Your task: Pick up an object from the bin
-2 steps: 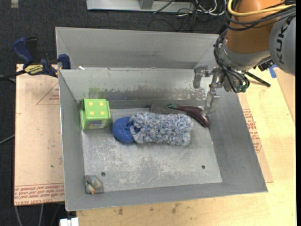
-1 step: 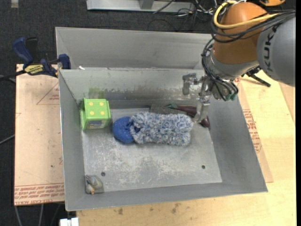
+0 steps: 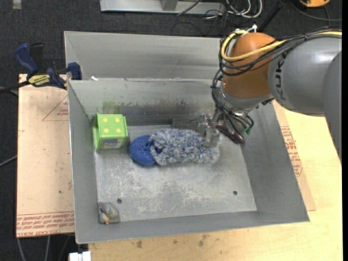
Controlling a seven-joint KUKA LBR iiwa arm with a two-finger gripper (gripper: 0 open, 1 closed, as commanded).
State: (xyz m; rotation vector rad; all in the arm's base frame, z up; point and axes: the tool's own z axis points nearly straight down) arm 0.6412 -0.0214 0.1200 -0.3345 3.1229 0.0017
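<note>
My gripper [image 3: 210, 136] hangs below the orange wrist cover at the right of the bin's floor, its fingertips down at the right end of a shaggy blue-and-white cloth thing [image 3: 182, 146]. That cloth lies across the middle of the bin and has a solid blue rounded end [image 3: 142, 150] on its left. Whether the fingers touch or clasp the cloth I cannot make out.
A green cube with yellow dots [image 3: 111, 131] stands against the left wall, just left of the blue end. A small grey-brown lump [image 3: 108, 213] lies in the near left corner. The arm comes in over the right wall.
</note>
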